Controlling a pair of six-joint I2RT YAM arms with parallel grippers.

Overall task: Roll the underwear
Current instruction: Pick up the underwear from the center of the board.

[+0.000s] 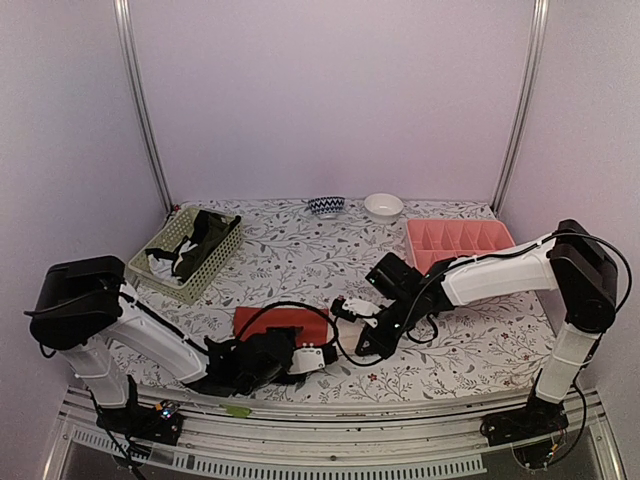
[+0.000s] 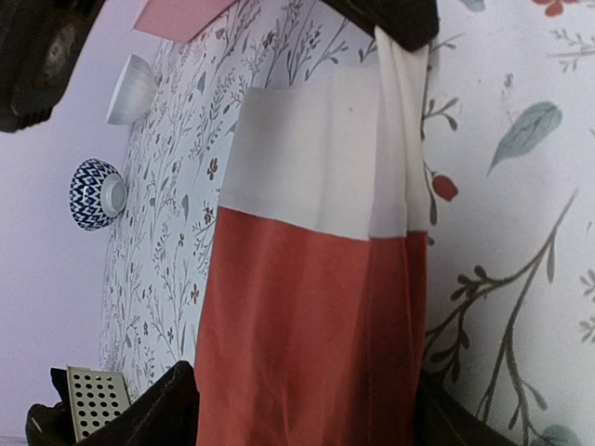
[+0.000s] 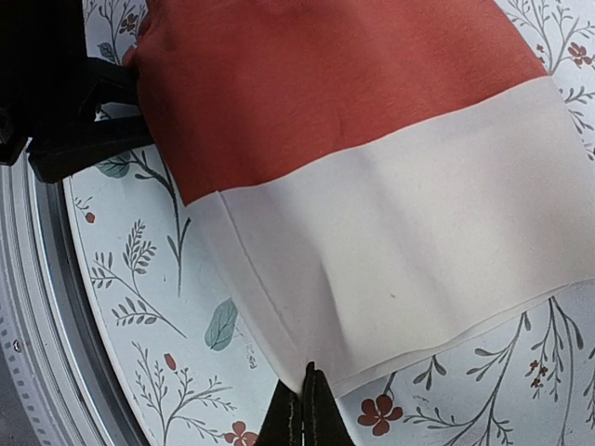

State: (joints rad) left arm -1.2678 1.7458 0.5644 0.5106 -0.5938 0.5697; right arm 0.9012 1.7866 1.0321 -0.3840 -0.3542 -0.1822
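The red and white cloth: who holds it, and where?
The right tool pinches the underwear by its white edge; left tool straddles the red end, open.

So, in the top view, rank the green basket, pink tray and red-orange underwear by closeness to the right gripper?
1. red-orange underwear, at the right gripper tips, front centre.
2. pink tray, back right.
3. green basket, back left.
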